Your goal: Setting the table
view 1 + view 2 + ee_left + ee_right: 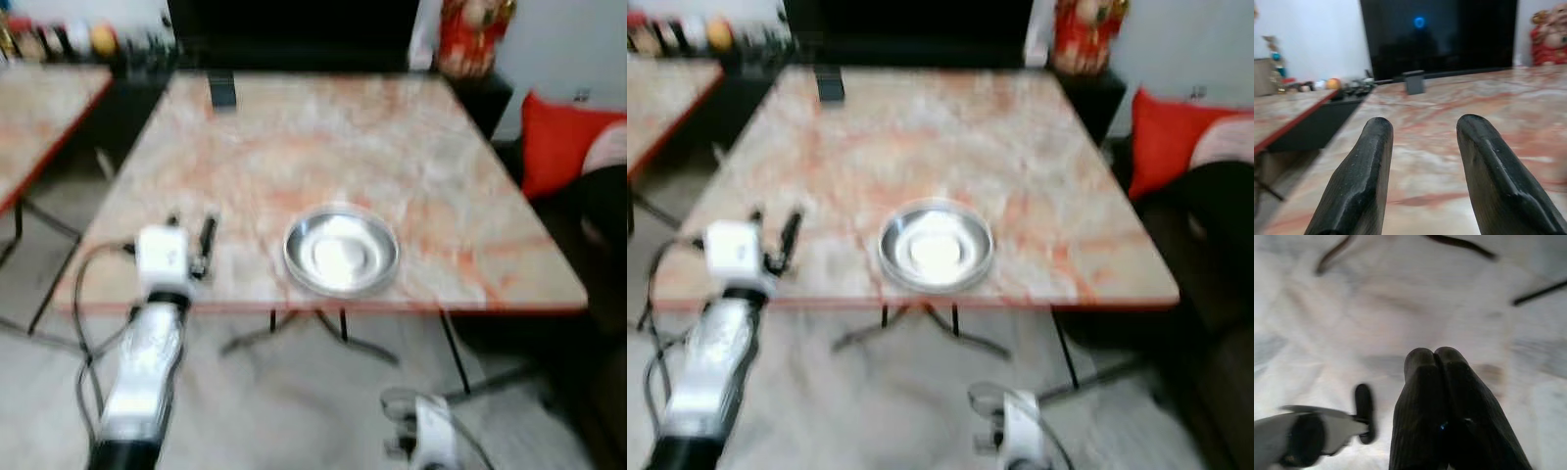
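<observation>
A shiny round metal plate (pixel 340 252) sits on the marble-patterned table (pixel 323 147), close to its near edge. My left gripper (pixel 191 235) is raised over the table's near left corner, left of the plate and apart from it. In the left wrist view its two black fingers (pixel 1359 186) stand open with nothing between them. My right gripper (pixel 1435 357) hangs low over the pale floor below the table's edge, its fingers pressed together and empty. The right wrist (pixel 426 431) shows at the bottom of the head view.
A small dark block (pixel 223 91) stands at the table's far left. Behind it are a large black screen (pixel 294 29) and a red figurine (pixel 473 34). A second table (pixel 39 108) is at left; a red cushion (pixel 563 137) at right. Metal table legs (pixel 313 333) cross underneath.
</observation>
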You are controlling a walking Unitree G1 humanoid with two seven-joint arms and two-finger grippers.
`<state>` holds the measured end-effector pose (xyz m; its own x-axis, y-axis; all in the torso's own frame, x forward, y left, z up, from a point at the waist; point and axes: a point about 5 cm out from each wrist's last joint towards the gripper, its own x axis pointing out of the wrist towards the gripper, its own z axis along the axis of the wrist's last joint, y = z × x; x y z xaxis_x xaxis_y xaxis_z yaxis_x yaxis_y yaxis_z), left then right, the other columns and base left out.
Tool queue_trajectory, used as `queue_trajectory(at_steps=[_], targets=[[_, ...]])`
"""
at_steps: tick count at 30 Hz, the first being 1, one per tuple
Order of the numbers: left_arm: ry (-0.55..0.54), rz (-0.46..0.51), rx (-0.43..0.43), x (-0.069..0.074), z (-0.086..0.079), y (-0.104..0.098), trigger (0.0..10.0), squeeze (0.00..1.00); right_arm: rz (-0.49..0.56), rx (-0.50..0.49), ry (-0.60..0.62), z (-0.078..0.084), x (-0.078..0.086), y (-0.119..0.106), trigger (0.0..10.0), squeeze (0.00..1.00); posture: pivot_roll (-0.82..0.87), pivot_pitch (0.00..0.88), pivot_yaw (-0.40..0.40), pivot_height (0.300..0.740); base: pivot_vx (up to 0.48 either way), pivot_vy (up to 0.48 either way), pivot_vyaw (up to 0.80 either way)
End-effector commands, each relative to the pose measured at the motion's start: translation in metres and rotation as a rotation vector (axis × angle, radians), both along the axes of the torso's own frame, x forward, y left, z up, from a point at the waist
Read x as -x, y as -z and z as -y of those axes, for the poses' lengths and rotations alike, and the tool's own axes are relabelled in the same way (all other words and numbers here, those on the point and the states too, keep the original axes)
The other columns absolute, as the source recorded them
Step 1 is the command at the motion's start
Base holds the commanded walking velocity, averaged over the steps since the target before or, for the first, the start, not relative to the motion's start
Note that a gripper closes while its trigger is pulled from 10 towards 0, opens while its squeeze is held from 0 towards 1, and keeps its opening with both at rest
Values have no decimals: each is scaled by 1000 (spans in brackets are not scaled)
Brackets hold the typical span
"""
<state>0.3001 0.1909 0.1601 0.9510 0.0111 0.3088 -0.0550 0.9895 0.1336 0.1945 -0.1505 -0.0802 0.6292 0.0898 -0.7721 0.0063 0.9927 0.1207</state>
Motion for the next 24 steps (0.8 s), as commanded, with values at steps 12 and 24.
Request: queue_trajectory(at_steps=[12,24], targets=[[20,-2,5,-1,4,-2,10000,0,-9,12,12,6,3,1,10000,0,19,56,10,740,0,370,0],[13,7,15,-2,5,-4,10000,0,-5,21,0,7,2,1,10000,0,15,50,12,740,0,372,0]])
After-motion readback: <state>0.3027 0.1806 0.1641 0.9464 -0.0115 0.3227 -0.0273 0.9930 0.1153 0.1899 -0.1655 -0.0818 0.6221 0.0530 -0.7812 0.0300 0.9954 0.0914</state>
